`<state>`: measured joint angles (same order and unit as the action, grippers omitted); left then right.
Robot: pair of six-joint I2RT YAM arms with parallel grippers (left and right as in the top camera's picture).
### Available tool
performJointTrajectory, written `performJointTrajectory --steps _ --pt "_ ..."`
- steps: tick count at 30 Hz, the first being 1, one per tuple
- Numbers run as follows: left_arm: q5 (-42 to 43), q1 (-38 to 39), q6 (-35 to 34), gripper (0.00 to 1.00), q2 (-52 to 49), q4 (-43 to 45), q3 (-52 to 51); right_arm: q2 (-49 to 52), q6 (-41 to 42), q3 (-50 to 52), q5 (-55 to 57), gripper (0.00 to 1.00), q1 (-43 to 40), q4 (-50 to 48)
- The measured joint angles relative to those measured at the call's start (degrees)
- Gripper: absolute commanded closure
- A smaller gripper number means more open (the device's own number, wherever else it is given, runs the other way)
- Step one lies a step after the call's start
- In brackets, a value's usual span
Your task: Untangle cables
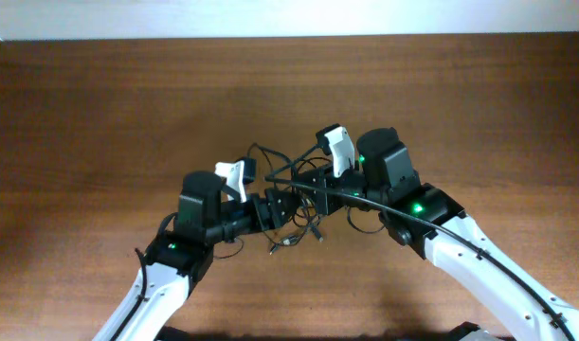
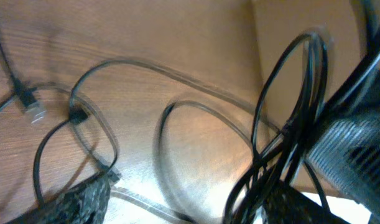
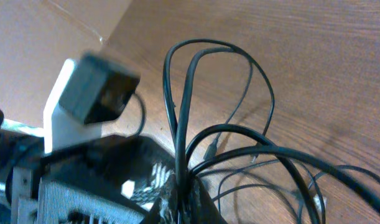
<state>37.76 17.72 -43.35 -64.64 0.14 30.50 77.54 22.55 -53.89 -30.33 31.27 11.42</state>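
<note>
Finishes: wood versus plastic
Tabletop (image 1: 99, 104) brown wood grain, smooth, slight sheen; cables (image 3: 177, 143) black, glossy plastic sheath; arm shells (image 1: 488, 270) white smooth plastic.

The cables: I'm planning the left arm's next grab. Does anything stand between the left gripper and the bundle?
Nothing visible does. The cables bunch at the shut right gripper, directly before the open left gripper, loose loops standing above the table. Only the right gripper itself crowds the far side.

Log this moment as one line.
left tool: open, cables close by | right tool: shut on cables, loops standing above table | task: cables tangled
</note>
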Motion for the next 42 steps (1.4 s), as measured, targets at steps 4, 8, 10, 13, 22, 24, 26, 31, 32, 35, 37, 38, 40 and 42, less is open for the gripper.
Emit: performJointTrajectory --steps 4,8,10,13,22,24,26,31,32,35,37,38,40,42 --pt "0.37 2.25 -4.48 1.00 -4.68 3.89 0.70 0.59 0.02 0.11 0.63 0.96 -0.33 2.12" --pt "-16.28 1.95 -5.11 1.00 -6.16 -9.29 1.11 -2.47 -0.02 0.42 -0.02 0.96 -0.11 7.89" --pt "-21.70 1.75 -5.55 1.00 -6.51 -9.77 0.76 -5.51 -1.29 0.09 1.29 0.96 -0.11 11.54" --pt "-23.91 1.70 -4.11 1.00 -6.51 -8.59 0.74 -5.97 -1.66 -0.24 11.02 0.49 -0.11 19.89" --pt "-8.90 -3.82 -6.12 1.00 2.71 -6.56 0.66 0.63 7.50 -0.22 12.44 0.38 -0.11 13.51" --pt "-8.09 -3.82 -4.37 1.00 2.73 -6.60 0.66 0.70 4.81 -0.22 12.24 0.41 -0.11 8.26" --pt "-6.82 -3.82 -0.35 1.00 2.78 -6.56 0.66 2.01 -0.35 -0.22 13.07 0.42 0.17 6.49" --pt "0.02 -3.80 3.78 0.77 2.82 -2.16 0.39 9.88 -4.33 -0.22 21.11 0.96 2.34 6.40" --pt "0.96 -3.89 4.22 0.60 2.78 -0.31 0.28 9.97 -0.87 -0.68 28.96 0.96 2.99 13.14" --pt "-1.44 -9.88 4.79 0.46 2.99 0.35 0.31 10.03 1.22 -0.63 36.15 0.96 2.47 17.35" --pt "-6.64 -11.63 4.81 0.28 2.99 0.17 0.31 8.70 -1.42 -0.63 29.49 0.96 2.38 20.72" --pt "-8.37 -11.96 4.85 0.23 2.99 0.13 0.31 7.65 -3.80 -0.63 23.71 0.96 2.27 21.57" --pt "-9.38 -12.02 4.87 0.18 3.04 -3.48 0.35 4.87 -10.01 -0.66 3.45 0.96 2.21 20.31" --pt "-9.09 -12.07 4.98 0.12 3.08 -8.92 0.44 3.43 -13.11 -1.46 -12.87 0.96 2.23 10.12"
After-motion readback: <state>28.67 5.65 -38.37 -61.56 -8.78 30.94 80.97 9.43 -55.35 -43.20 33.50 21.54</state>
